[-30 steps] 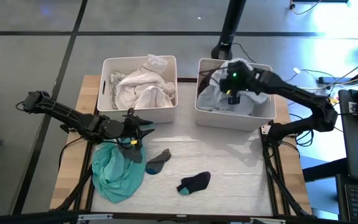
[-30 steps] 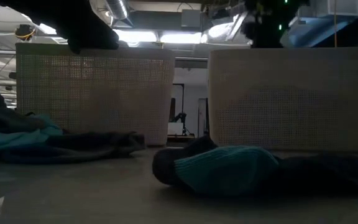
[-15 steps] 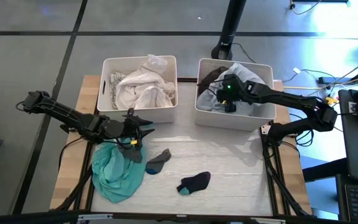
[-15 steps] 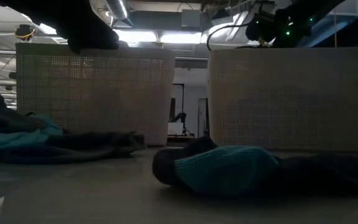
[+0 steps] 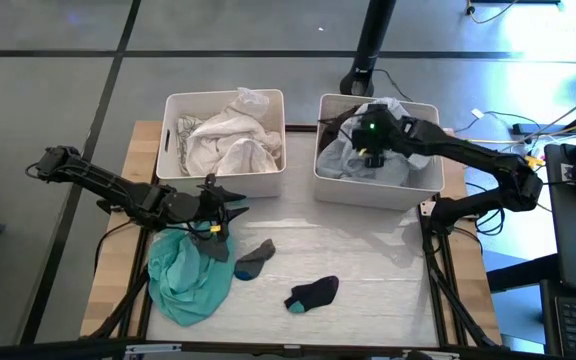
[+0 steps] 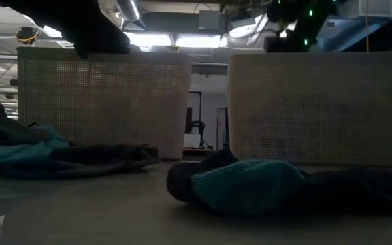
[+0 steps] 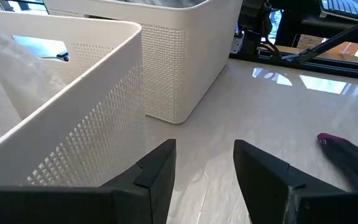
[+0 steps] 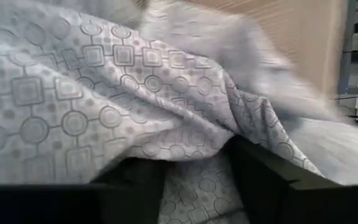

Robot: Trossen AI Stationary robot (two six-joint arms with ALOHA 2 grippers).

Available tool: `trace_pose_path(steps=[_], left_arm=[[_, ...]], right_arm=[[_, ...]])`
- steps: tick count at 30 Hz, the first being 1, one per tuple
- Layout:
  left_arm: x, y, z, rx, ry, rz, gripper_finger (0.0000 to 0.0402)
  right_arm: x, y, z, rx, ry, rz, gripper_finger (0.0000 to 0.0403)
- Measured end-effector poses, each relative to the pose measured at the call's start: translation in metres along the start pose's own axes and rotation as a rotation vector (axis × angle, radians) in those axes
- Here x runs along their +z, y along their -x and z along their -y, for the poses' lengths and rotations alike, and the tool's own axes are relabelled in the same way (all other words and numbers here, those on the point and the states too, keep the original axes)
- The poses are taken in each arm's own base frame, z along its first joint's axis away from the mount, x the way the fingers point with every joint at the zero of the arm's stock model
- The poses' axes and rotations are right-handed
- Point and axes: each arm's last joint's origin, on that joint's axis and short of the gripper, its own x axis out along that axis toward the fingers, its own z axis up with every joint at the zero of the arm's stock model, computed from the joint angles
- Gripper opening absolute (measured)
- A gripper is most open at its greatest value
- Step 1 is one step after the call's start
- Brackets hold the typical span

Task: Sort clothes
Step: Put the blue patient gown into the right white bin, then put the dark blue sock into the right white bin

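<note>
My left fingers [image 5: 230,208] hang spread apart well above the surface [image 5: 368,270], at the near wall of the left bin [image 5: 165,130] and over the top edge of the teal-green garment [image 5: 186,272], clamped on nothing (they have not stirred in the last second). Next along the surface lies a small grey sock with a blue toe [image 5: 255,257], then a black sock with a teal toe [image 5: 314,292], well apart from the teal heap. The left bin holds white clothes [image 5: 226,140]. Over in the right bin [image 5: 378,190], my right fingers [image 5: 368,150] have dipped toward the patterned pale grey fabric [image 8: 104,106] and come back up a little since a second ago. The cloth lies right against them, and they are opening. I judge a garment has just been dropped there, leaving three pieces to sort.
</note>
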Motion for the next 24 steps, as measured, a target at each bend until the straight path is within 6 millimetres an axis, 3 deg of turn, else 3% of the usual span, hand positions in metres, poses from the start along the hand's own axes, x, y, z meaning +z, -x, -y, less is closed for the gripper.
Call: trace_pose_path(steps=[5, 12, 18, 24], left_arm=[[0.000, 0.000, 0.000, 0.000, 0.000, 0.000, 0.0153], [0.000, 0.000, 0.000, 0.001, 0.001, -0.001, 0.0153], [0.000, 0.000, 0.000, 0.001, 0.002, -0.001, 0.0153], [0.000, 0.000, 0.000, 0.000, -0.003, -0.001, 0.0153]], right_arm=[[0.012, 0.042, 0.030, -0.020, -0.025, 0.064, 0.0218], [0.037, 0.103, 0.051, -0.036, -0.172, 0.324, 0.0229], [0.063, 0.130, 0.028, 0.122, -0.080, 0.555, 0.0229], [0.087, 0.146, -0.018, 0.265, 0.061, 0.649, 0.0229]])
